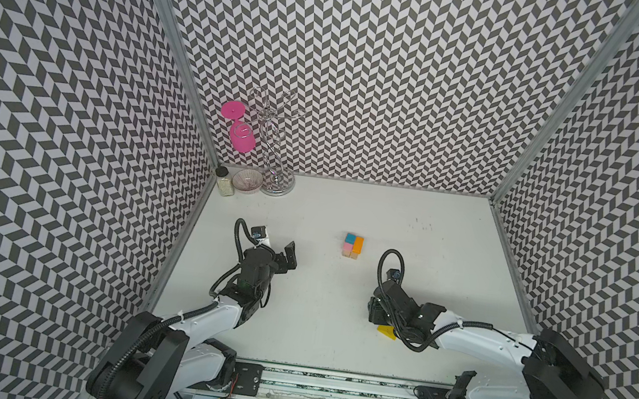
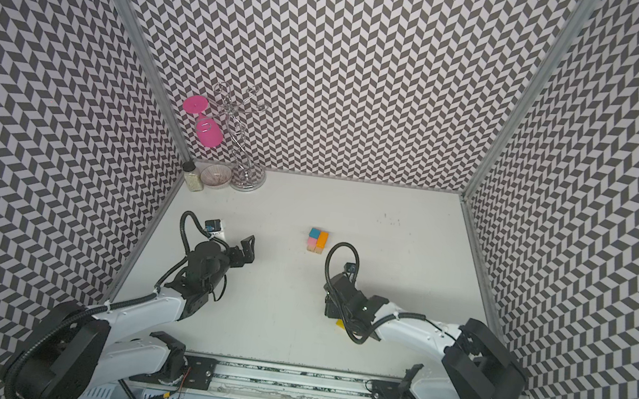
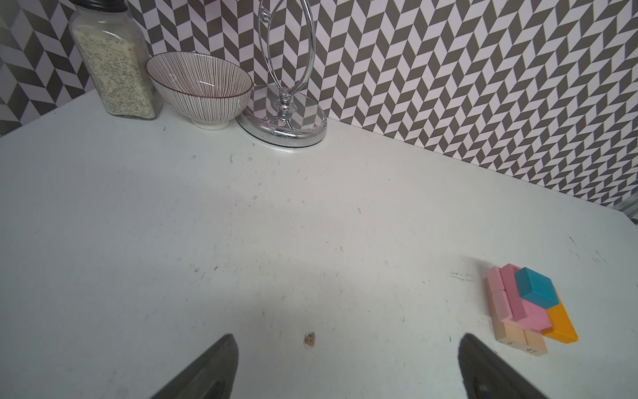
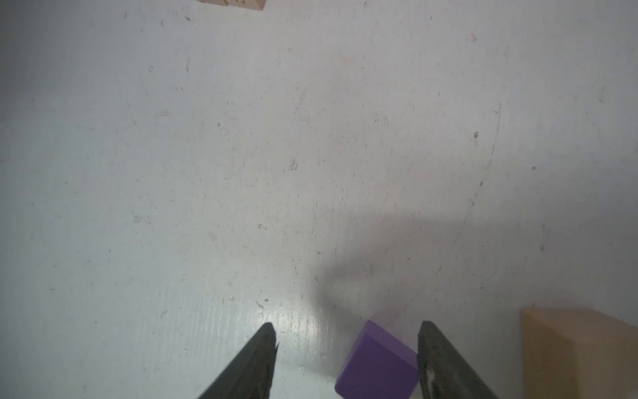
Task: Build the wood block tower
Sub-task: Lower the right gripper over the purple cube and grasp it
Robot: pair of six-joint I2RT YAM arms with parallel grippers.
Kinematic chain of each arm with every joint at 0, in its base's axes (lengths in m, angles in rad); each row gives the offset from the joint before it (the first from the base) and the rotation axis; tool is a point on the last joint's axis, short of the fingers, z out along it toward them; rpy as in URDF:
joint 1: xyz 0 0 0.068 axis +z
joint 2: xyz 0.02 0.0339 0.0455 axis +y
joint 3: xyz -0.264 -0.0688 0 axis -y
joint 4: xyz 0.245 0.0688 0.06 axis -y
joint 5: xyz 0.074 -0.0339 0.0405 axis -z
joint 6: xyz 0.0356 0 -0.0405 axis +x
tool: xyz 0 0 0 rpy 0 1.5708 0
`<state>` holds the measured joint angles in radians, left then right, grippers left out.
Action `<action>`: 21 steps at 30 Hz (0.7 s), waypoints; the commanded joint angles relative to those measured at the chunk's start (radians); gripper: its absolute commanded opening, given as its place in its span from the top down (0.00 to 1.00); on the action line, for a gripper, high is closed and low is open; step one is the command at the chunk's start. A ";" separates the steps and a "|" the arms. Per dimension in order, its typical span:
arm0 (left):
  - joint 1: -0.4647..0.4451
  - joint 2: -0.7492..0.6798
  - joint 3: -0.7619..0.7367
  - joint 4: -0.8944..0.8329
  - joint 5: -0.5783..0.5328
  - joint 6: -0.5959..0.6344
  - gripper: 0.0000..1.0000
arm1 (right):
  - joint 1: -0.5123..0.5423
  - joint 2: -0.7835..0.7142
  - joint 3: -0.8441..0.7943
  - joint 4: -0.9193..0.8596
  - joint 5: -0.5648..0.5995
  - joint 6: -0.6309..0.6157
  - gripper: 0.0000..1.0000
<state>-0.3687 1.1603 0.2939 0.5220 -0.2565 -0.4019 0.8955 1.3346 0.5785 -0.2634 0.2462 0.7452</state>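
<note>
My R fingers (image 4: 248, 366) blk. Cube (image 4: 376, 366) purple. Tower (image 1: 352, 247): teal, orange, pink, tan. Walls (image 1: 368, 68) grey/wht chevron. Goblet (image 1: 242, 139) at 11 o'clock pink.

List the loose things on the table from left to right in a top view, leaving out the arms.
Spice jar → striped bowl → chrome stand → block tower → yellow block.

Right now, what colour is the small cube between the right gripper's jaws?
Purple cube, best in right wrist view.
</note>
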 commanded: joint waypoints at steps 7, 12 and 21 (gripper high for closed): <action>-0.003 -0.014 0.007 0.003 -0.004 -0.008 0.00 | 0.030 -0.099 -0.052 -0.047 -0.001 0.010 0.39; -0.002 -0.013 0.007 0.004 -0.004 -0.008 0.00 | 0.054 -0.133 -0.100 -0.054 -0.023 0.030 0.42; -0.003 -0.017 0.005 0.003 -0.001 -0.008 0.00 | 0.053 -0.043 -0.079 -0.110 0.129 0.130 0.52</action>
<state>-0.3691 1.1599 0.2939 0.5217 -0.2569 -0.4023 0.9470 1.2552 0.4767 -0.3363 0.2825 0.8089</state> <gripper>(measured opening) 0.999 0.483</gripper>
